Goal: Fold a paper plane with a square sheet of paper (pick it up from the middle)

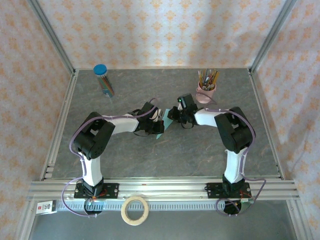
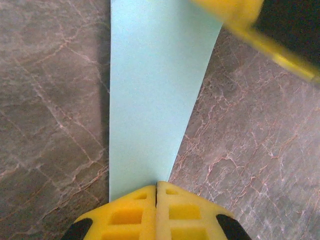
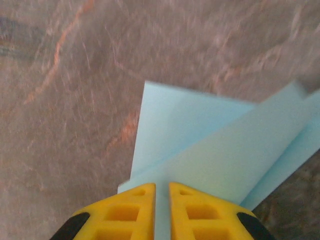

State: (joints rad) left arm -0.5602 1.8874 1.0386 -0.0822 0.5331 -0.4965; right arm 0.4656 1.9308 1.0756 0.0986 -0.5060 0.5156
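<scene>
— What is the left gripper (image 2: 156,192) doing?

— Its yellow fingers are pressed together with no gap, clamped on the narrow end of the turquoise paper (image 2: 150,100). From there the paper runs away as a long band that widens over the grey marbled table (image 2: 55,125).

— And the right gripper (image 3: 161,197)?

— A thin slit stands between its fingers, and the paper (image 3: 200,145) runs into that slit. I cannot tell whether they pinch it. That camera shows folded layers, one flap lying slantwise over another.

— Where is all this?

— From above, near the middle of the table, with the two grippers nose to nose and the paper (image 1: 160,131) between and just below them.

— Anything in the way?

— Nothing close. A pink cup of pencils (image 1: 206,93) and a tube with a blue lid (image 1: 103,80) stand well apart at the far edge, and a roll of tape (image 1: 136,210) lies in front of the arm bases.

— Does any view add more?

— The left wrist camera catches a blurred yellow finger (image 2: 235,15) of the right gripper at its top corner, over the far end of the paper
</scene>
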